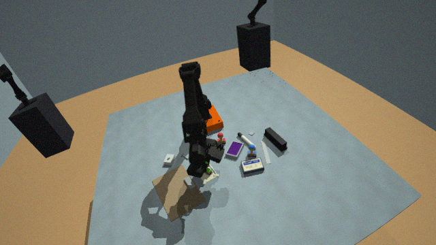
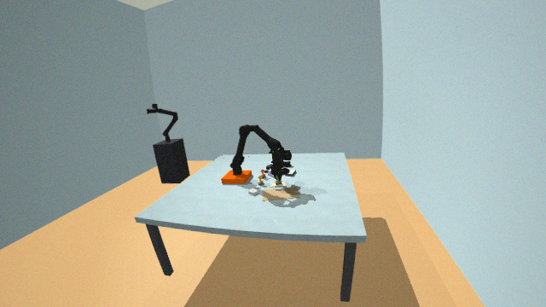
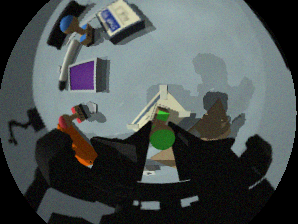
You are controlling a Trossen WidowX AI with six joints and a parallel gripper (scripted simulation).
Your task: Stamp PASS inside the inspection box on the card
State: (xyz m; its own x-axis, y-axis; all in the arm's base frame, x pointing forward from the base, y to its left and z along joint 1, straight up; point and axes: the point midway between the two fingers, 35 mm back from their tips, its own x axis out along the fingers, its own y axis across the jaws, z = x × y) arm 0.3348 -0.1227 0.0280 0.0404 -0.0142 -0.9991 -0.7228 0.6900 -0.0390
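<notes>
My gripper [image 1: 206, 167] [image 3: 160, 123] is shut on a green-handled stamp [image 1: 208, 170] [image 3: 162, 139]. The stamp stands upright over the cream card [image 1: 212, 177] [image 3: 177, 106]; whether its face touches the card I cannot tell. The stamp and the fingers cover much of the card, and neither the inspection box nor any print can be made out. The purple ink pad [image 1: 234, 149] [image 3: 82, 76] lies open, to the right of the gripper in the top view. The lettering on the stamp is not readable.
A red-handled stamp [image 1: 221, 137] [image 3: 79, 114] and a blue-handled stamp [image 1: 251, 150] [image 3: 75, 28] stand near the pad. A labelled box [image 1: 252, 166] [image 3: 120, 21], a marker [image 1: 246, 139], a black bar [image 1: 276, 139] and a brown sheet [image 1: 170, 194] lie around. A small white block [image 1: 168, 159] lies left.
</notes>
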